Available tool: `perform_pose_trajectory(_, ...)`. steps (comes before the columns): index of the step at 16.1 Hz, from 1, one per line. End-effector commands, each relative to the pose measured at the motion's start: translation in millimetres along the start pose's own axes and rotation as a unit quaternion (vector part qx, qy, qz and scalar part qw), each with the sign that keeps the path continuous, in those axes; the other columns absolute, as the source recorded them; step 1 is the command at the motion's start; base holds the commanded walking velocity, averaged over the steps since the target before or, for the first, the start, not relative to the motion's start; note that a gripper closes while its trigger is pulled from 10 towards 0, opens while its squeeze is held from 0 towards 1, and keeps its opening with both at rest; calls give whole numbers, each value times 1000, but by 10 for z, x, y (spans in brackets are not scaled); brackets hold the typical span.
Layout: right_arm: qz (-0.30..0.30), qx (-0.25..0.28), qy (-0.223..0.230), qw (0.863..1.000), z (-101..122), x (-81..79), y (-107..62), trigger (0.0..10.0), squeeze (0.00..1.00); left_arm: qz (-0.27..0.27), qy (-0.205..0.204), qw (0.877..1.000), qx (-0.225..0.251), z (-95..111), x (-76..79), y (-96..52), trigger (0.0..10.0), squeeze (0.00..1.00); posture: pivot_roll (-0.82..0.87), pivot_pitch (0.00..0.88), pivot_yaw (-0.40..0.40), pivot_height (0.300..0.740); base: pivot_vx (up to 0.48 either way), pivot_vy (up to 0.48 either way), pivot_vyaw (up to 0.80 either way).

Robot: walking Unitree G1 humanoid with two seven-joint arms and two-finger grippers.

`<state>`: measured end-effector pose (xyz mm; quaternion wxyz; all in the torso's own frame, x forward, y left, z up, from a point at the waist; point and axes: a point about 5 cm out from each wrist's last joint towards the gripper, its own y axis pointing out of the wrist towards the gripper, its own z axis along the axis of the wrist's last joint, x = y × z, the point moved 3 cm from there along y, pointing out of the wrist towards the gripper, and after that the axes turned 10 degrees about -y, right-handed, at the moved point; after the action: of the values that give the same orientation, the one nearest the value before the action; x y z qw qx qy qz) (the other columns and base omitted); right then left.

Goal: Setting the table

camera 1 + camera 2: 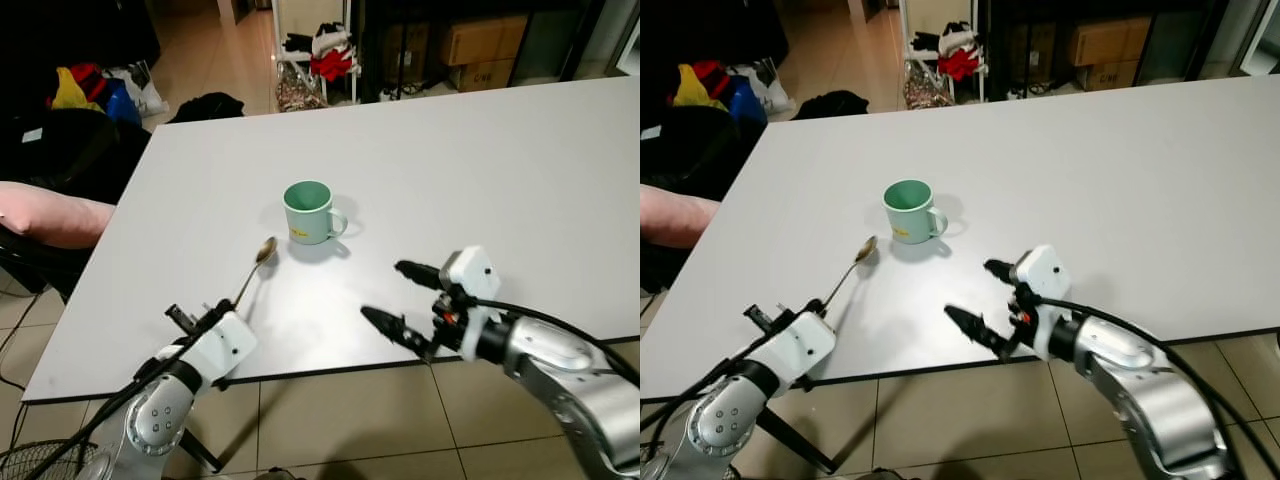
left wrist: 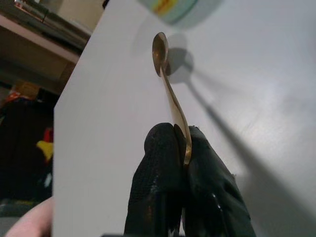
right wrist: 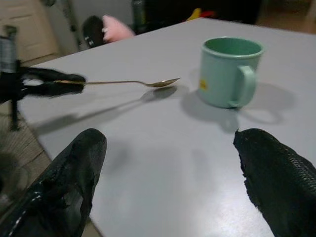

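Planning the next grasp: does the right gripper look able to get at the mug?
Probably yes: the right gripper is open, with bare table between it and the mug.

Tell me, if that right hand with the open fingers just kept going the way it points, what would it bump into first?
Probably the green mug. The right hand points across the white table toward it, with bare tabletop between. The spoon lies off to one side.

Mint-green mug (image 1: 308, 212), upright, handle toward robot's right. Gold-toned spoon (image 1: 256, 268) just beside it, bowl seemingly raised slightly off white table (image 1: 480, 170).
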<state>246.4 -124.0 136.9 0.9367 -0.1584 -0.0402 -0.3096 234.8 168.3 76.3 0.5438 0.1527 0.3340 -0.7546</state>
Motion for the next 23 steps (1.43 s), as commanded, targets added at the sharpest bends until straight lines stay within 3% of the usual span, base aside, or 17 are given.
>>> perform_pose_trajectory(1, 31, 6, 4, 999, 27, -105, 11, 10000, 0, 11, 26, 999, -15, -66, -15, 5, 10000, 0, -30, 21, 105, 740, 0, 0, 0)
perform_pose_trajectory(4, 49, 4, -2, 999, 25, -163, 21, 10000, 0, 33, 71, 996, -42, -149, -43, 17, 10000, 0, -26, 29, 105, 740, 0, 0, 0)
perform_pose_trajectory(7, 65, 1, -1, 998, 23, -202, 17, 10000, 0, 24, 88, 995, -47, -149, 7, -5, 10000, 0, -21, 30, 104, 740, 0, 0, 0)
perform_pose_trajectory(14, 78, -3, -3, 997, 10, -213, 24, 10000, 0, -1, 71, 994, -79, -236, 115, -1, 10000, 0, -17, 20, 102, 740, 0, 0, 0)
perform_pose_trajectory(15, 79, -3, -3, 997, 10, -216, 22, 10000, 0, 0, 65, 995, -76, -223, 112, 4, 10000, 1000, -18, 17, 103, 740, 0, 0, 0)
perform_pose_trajectory(23, 79, -10, -7, 997, -31, -194, 19, 10000, 0, -32, 32, 997, -67, -186, 217, -30, 10000, 1000, -13, 0, 105, 740, 0, 0, 0)
